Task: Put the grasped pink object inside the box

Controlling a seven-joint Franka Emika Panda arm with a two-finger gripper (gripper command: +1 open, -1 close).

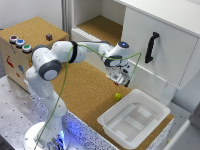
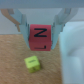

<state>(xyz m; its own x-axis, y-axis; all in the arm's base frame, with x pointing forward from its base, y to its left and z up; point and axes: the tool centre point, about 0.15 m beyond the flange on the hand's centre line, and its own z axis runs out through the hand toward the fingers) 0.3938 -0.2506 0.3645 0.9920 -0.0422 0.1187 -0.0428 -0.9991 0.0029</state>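
Note:
In the wrist view my gripper (image 2: 41, 36) is shut on the pink object (image 2: 40, 40), a reddish-pink cube with black letters on its faces, held between both fingers (image 2: 23, 24) above the cork surface. In the exterior view the gripper (image 1: 118, 80) hangs in front of the white cabinet, above the cork, and the pink object is too small to make out there. The box (image 1: 152, 106), a shallow white bin with raised rectangles on its floor, sits toward the exterior view's right and nearer the camera than the gripper. The gripper is not over it.
A small yellow cube (image 1: 118, 96) (image 2: 31, 63) lies on the cork just below the gripper, close to the box's rim. A white cabinet with a black handle (image 1: 151, 47) stands behind. A cork box with coloured buttons (image 1: 20, 42) stands at the exterior view's left.

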